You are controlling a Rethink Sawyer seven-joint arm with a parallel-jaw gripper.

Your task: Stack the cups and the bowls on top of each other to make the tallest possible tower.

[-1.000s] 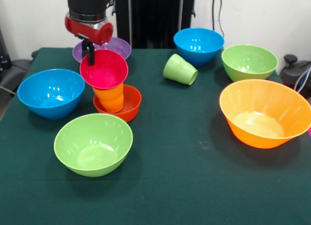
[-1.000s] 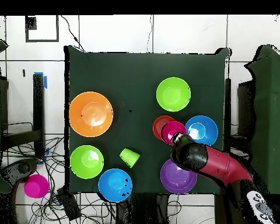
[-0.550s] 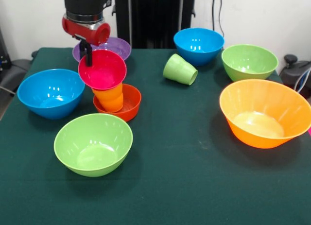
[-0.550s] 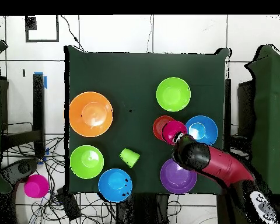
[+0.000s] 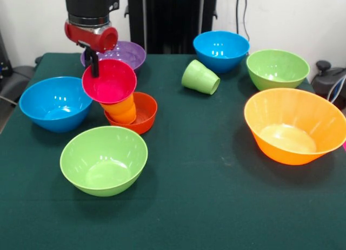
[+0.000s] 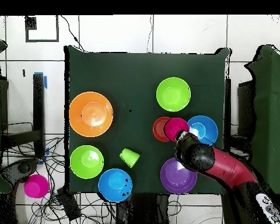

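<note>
Magenta bowl shifted left, tilting atop orange cup; gripper likewise moved left.

Seen from the front, a small bowl is set left of centre on the surface. A cup is stood in it, and a top bowl is carried on the cup, tilted. The gripper is placed at that bowl's far rim. A shallow bowl is found just behind the stack, a left bowl beside it, and a front bowl before it. Right of centre a lying cup is tipped on its side. Behind it a far bowl is placed, with a right bowl beside that. The largest bowl is set in front of the right bowl.
</note>
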